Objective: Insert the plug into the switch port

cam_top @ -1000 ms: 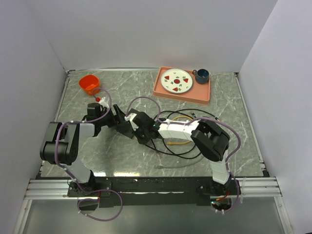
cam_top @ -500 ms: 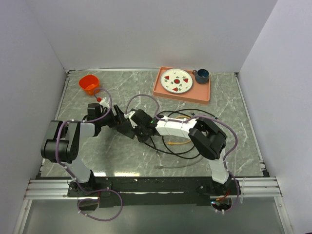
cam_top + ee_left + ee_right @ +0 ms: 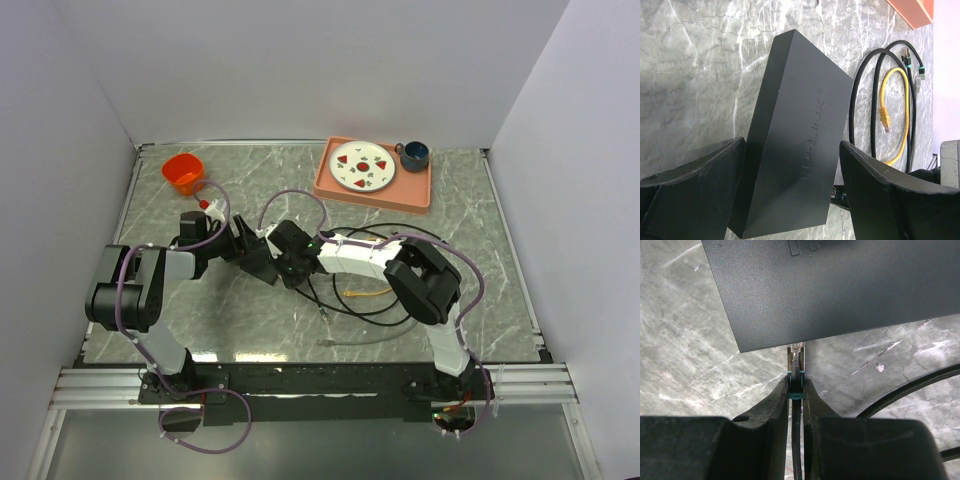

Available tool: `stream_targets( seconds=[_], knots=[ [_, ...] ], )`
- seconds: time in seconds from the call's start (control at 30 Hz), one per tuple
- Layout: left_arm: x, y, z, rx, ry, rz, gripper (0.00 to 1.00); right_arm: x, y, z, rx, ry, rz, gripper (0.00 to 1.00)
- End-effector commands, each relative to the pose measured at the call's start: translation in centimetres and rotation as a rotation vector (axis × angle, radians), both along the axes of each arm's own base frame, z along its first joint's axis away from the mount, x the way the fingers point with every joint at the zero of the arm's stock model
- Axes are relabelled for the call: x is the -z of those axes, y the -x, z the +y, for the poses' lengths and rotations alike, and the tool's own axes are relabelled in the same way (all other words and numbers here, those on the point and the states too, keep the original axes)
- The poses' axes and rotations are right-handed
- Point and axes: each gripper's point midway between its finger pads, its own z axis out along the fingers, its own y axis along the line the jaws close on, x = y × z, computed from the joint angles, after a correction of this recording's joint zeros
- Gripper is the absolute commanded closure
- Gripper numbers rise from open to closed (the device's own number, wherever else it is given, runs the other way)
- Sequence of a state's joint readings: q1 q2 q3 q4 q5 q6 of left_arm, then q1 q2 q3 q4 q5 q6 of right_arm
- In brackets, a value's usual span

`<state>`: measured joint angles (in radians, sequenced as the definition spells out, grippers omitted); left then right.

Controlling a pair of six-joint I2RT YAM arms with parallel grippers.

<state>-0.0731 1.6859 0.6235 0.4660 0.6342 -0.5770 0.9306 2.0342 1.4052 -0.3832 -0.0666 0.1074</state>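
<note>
At the switch [image 3: 840, 285] edge, plug [image 3: 796, 356] between right gripper [image 3: 796, 388] fingers

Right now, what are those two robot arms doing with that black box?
They are trying to plug a cable into it. The left end effector grips the flat black box by its sides, holding it steady. The right end effector pinches a clear plug with a teal collar and points it at the box's narrow edge. The plug's tip is right at that edge, but the port itself is hidden, so I can't tell if it is in yet.
</note>
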Motion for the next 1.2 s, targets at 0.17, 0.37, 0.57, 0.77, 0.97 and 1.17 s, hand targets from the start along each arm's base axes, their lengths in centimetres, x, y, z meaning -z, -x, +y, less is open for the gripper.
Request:
stream_targets(
  seconds=[0.17,0.37,0.57,0.77,0.97,1.17],
  knots=[
    [-1.1,-0.7,-0.6,0.025,0.031,-0.035,0.19,1.1,0.4,-1.3,0.030,0.041,0.031,1.00],
    [-0.8,-0.7,-0.5,0.015,0.025,-0.024,0.20,0.4,0.8,0.0,0.011,0.018,0.030,1.00],
    [-0.7,-0.7,-0.5,0.010,0.028,-0.019,0.20,0.2,1.0,0.7,0.006,0.012,0.028,1.00],
    [-0.5,-0.9,-0.2,-0.011,0.017,-0.008,0.20,0.0,1.8,1.3,-0.006,0.005,0.037,1.00],
    [-0.5,-0.7,-0.4,-0.004,0.031,-0.002,0.21,0.1,1.8,2.0,0.001,-0.007,0.038,1.00],
    [-0.5,0.0,-0.6,0.004,0.048,0.003,0.22,-0.4,0.2,2.7,0.033,-0.001,0.007,1.00]
  ],
)
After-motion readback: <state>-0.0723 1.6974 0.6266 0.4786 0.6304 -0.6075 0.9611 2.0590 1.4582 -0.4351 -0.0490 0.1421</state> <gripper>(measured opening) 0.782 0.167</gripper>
